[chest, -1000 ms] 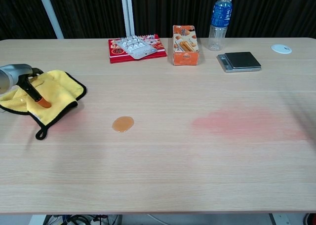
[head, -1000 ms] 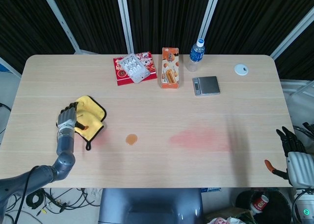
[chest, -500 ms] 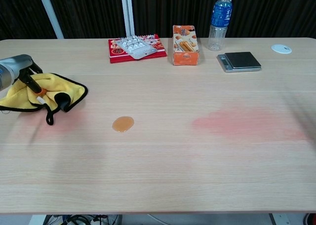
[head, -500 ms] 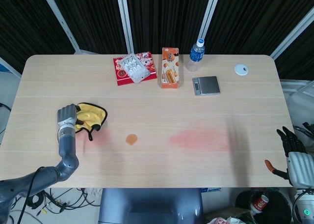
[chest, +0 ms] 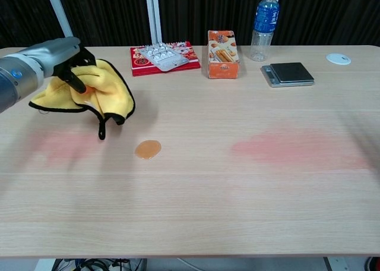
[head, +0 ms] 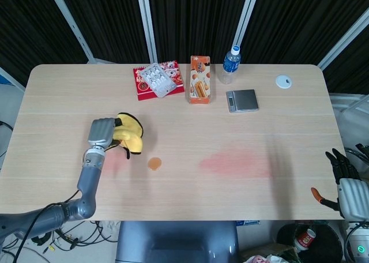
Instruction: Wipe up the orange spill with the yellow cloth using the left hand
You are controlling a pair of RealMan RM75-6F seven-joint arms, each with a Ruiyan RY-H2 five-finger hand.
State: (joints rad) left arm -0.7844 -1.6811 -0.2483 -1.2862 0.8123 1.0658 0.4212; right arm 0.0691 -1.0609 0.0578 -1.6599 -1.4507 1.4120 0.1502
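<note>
My left hand (head: 102,132) (chest: 70,62) grips the bunched yellow cloth (head: 130,135) (chest: 101,93), which hangs lifted above the table with its black-edged corner dangling. The small round orange spill (head: 154,164) (chest: 148,148) lies on the wood just right of and below the cloth. My right hand (head: 345,182) hangs off the table's right edge with its fingers spread and nothing in them; the chest view does not show it.
Along the far edge stand a red box with a blister pack (head: 157,80), an orange carton (head: 199,79), a water bottle (head: 230,64), a grey scale (head: 243,100) and a white disc (head: 283,81). A faint pink stain (head: 236,162) marks the table right of the spill.
My left hand has closed on the cloth, lifted it off the table and carried it rightward toward the spill. The right hand has not moved.
</note>
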